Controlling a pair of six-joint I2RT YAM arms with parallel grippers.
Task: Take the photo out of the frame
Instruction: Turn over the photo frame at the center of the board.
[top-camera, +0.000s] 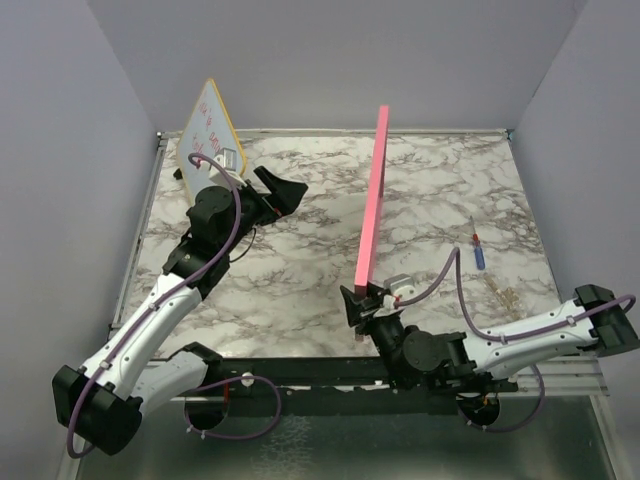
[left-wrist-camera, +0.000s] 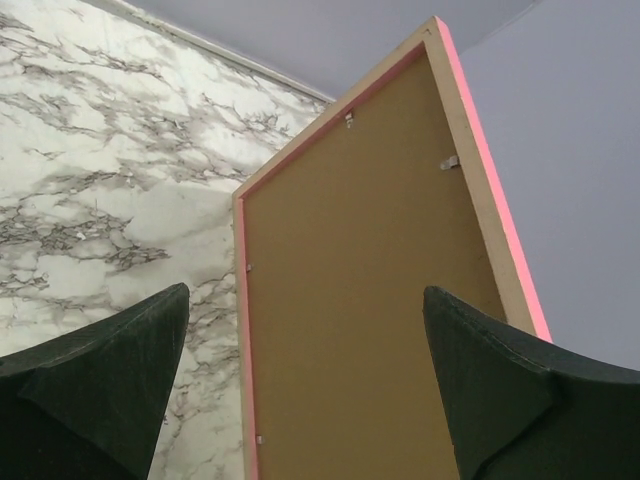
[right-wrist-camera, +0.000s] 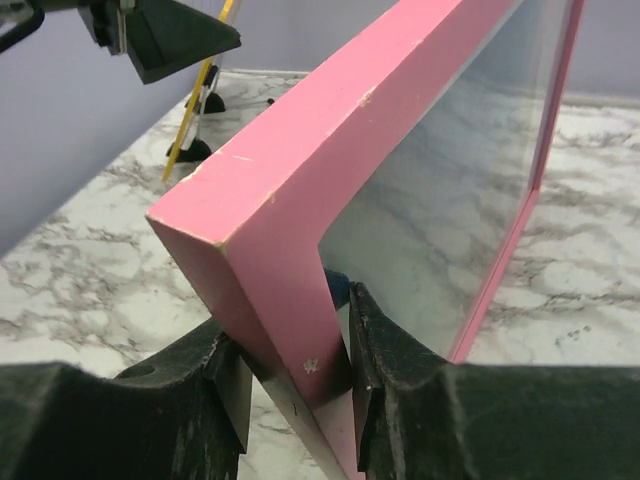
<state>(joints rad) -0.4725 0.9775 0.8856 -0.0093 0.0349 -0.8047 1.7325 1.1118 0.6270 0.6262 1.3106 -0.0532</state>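
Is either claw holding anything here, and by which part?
The right claw grips the large pink-bordered rectangular picture frame by its border at the near corner, the frame standing on edge. The left claw is open and holds nothing.

frame (top-camera: 372, 200): thin pink border, upright on edge, seen edge-on from above. its brown fibreboard back (left-wrist-camera: 360, 320) with small metal clips (left-wrist-camera: 449, 162) faces left. the glazed front shows only reflections; photo not discernible.

The frame (top-camera: 372, 200) had a pink border and a plain brown back. The table (top-camera: 290, 270) was white marble with grey veins. The whiteboard (top-camera: 207, 125) had yellow edges and red writing.
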